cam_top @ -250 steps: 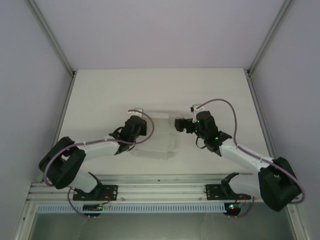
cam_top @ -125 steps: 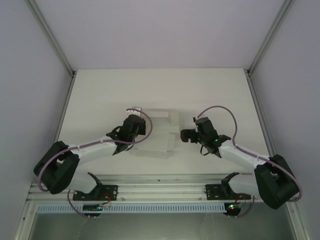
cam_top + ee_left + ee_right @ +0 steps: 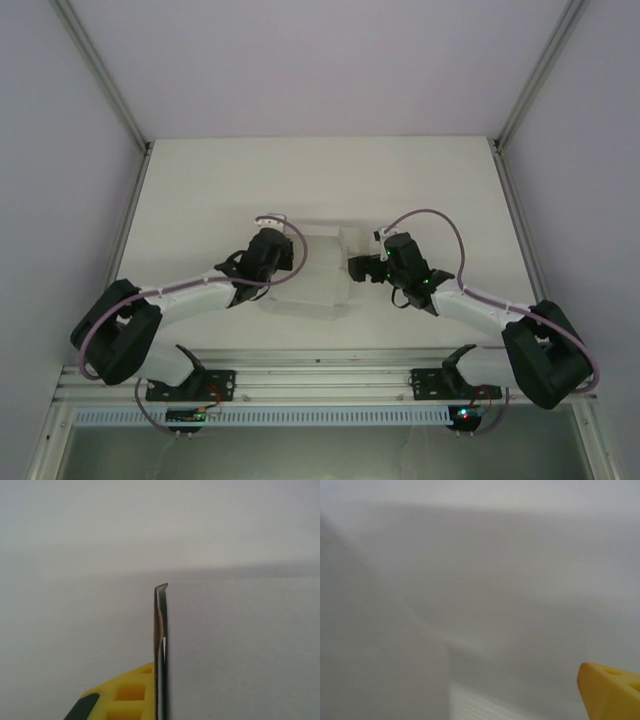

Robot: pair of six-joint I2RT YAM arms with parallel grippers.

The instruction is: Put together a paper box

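The paper box [image 3: 322, 282] is a partly folded white sheet lying on the table between my two grippers, with a small flap raised at its upper right corner. My left gripper [image 3: 290, 262] is shut on the sheet's left edge. In the left wrist view its yellow finger [image 3: 125, 695] presses against the thin upright paper edge [image 3: 161, 630], and a white panel [image 3: 240, 655] hides the other finger. My right gripper [image 3: 357, 268] stands open at the sheet's right edge. In the right wrist view one yellow fingertip [image 3: 610, 692] shows before blurred white paper [image 3: 470, 610].
The white tabletop [image 3: 320, 180] is bounded by white walls and aluminium posts [image 3: 100, 70]. The arm bases are bolted to the rail [image 3: 320, 380] at the near edge. A purple cable [image 3: 440, 225] loops over the right wrist.
My right gripper drew back to the right, then came in again to the sheet's right edge. The left gripper kept its hold, and the sheet's right side shifted slightly.
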